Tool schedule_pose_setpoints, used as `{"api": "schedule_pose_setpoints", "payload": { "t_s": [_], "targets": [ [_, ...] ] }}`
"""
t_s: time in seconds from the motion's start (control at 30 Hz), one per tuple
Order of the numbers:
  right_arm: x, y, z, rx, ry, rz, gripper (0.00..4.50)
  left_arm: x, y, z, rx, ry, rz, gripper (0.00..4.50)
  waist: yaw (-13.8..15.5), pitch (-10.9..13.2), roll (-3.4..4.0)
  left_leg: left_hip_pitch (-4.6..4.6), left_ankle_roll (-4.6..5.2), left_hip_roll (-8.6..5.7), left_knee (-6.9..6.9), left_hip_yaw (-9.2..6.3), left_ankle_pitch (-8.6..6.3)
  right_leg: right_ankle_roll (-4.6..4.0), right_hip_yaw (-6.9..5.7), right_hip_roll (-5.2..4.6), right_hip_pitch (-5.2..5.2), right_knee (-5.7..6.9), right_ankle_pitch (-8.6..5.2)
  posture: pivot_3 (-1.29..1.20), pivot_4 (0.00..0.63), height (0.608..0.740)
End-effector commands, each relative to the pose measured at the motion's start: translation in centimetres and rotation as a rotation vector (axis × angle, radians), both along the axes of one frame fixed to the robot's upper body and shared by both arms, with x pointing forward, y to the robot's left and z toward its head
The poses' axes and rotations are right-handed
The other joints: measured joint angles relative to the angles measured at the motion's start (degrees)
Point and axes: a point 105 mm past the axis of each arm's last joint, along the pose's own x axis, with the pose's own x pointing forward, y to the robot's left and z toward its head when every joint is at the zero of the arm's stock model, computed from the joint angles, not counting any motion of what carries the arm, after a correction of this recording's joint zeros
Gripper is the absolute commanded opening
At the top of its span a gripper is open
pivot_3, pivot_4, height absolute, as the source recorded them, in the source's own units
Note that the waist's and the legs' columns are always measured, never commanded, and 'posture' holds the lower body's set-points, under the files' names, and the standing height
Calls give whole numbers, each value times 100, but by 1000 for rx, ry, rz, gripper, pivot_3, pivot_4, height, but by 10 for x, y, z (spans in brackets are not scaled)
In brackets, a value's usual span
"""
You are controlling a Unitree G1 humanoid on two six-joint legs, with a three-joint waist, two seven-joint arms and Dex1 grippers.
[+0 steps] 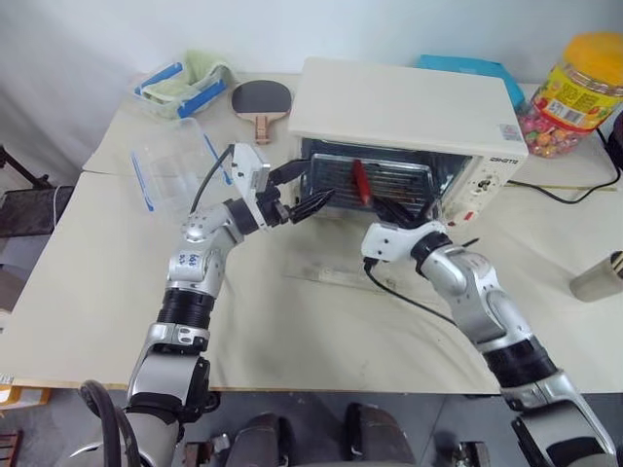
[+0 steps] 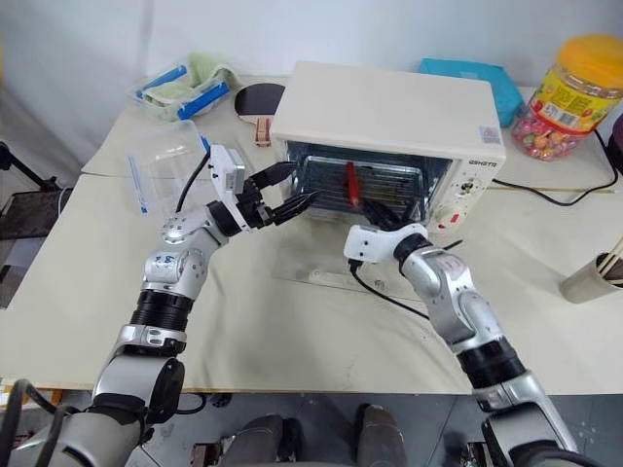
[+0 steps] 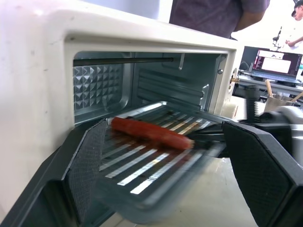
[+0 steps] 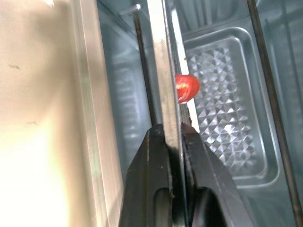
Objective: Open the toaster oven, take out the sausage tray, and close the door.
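Note:
The cream toaster oven (image 1: pixel 399 107) stands open, with its glass door (image 2: pixel 311 263) folded down flat on the table. Partly out of the opening sits the silver sausage tray (image 3: pixel 156 175), carrying one red sausage (image 1: pixel 359 181). My right gripper (image 4: pixel 173 132) is shut on the tray's front rim (image 4: pixel 163 71), level with the oven's mouth (image 1: pixel 394 209). At the left end of the opening my left gripper (image 1: pixel 307 190) is open. Its fingers (image 3: pixel 90 161) stand wide on either side of the tray's end, and I cannot tell whether they touch it.
Left of the oven are a clear plastic box with blue clips (image 1: pixel 170 165), a second box with a green cloth (image 1: pixel 185 83) and a paddle (image 1: pixel 261 100). A candy jar (image 1: pixel 574 83), a black cable (image 1: pixel 574 195) and a cup (image 1: pixel 599 277) are to the right. A person (image 3: pixel 213 14) stands behind.

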Motion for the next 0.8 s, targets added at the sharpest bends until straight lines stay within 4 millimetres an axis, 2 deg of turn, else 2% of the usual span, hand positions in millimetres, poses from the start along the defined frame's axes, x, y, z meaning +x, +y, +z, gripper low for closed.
{"api": "schedule_pose_setpoints", "payload": {
  "t_s": [0.03, 0.17, 0.23, 0.37, 0.53, 0.6, 0.8],
  "targets": [
    [-31, 0, 24, 34, -88, 32, 11, -3, 10, 2, -13, 10, 12, 4110, 47, 0, 0, 0, 0, -1, 0, 0, 0, 0, 0, 0, 0, 0, 0, 0, 150, 740],
    [-58, -3, 14, 4, -85, 46, 11, -15, 26, -4, -24, 38, -7, 4110, 88, 0, 0, 0, 0, 0, 8, 3, 0, 0, 4, 0, 0, 1, 0, 0, 150, 740],
    [-63, -5, 10, -9, -75, 44, 11, -17, 32, -7, -8, 43, 6, 4110, 89, 0, 0, 2, -1, 1, 14, 4, 1, 0, 6, 0, 3, 4, 0, 0, 150, 740],
    [-80, -9, -3, -41, -36, 58, 11, -32, 47, -22, -29, 275, -37, 4110, 100, 0, 0, 19, -5, 3, 17, -2, 7, 0, 6, 0, 27, 4, 0, 0, 150, 740],
    [-84, -7, -1, -67, -62, 98, 11, -47, 43, -31, -46, 603, -105, 4110, 100, 0, 0, 28, -6, 3, 21, -9, 9, 0, 7, -1, 43, 3, 0, 0, 150, 740],
    [-83, -3, 2, -79, -87, 129, 11, -54, 37, -28, -73, 691, -169, 4110, 98, 0, 0, 34, -7, 3, 21, -17, 9, 0, 4, -2, 52, 3, 0, 0, 150, 740],
    [-75, 10, 7, -117, -138, 211, 11, -57, 29, -27, -157, 931, -238, 4110, 91, 0, -1, 36, -11, 2, 21, -25, 13, 0, -2, -2, 59, 2, 0, 0, 150, 740]
  ]
}}
